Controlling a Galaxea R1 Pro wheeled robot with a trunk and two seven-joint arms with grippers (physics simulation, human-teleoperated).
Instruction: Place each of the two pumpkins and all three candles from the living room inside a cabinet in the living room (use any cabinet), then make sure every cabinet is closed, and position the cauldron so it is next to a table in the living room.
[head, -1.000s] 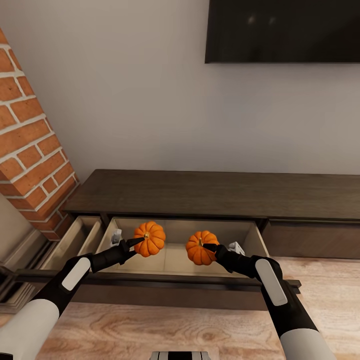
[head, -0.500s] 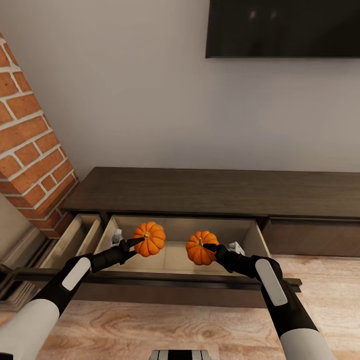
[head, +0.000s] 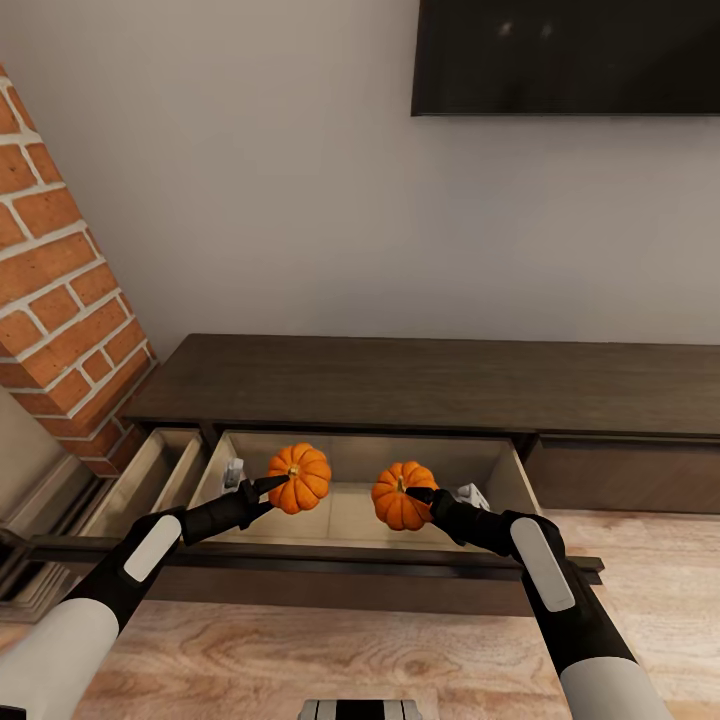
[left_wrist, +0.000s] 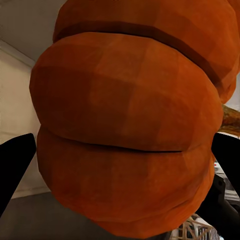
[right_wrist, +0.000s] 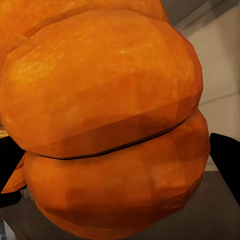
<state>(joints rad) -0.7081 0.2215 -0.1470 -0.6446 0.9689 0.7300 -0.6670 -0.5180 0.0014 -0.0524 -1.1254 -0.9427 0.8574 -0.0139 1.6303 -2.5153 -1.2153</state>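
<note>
A home living room: a dark flat screen (head: 565, 57) hangs on a plain pale wall (head: 300, 200) above a long, low dark-wood cabinet (head: 420, 385), its drawer (head: 350, 500) pulled open; a red-brick column (head: 55, 300) rises beside it, over light wood-grain flooring (head: 330, 650)

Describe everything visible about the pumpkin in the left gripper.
The left pumpkin is small, bright orange, ribbed and slightly flattened, with a short tan stem facing the head camera. The left gripper holds it from its left side, above the pale interior of the open drawer of the dark cabinet. In the left wrist view its faceted ribs sit between the dark fingers. It hangs apart from the other pumpkin.
</note>
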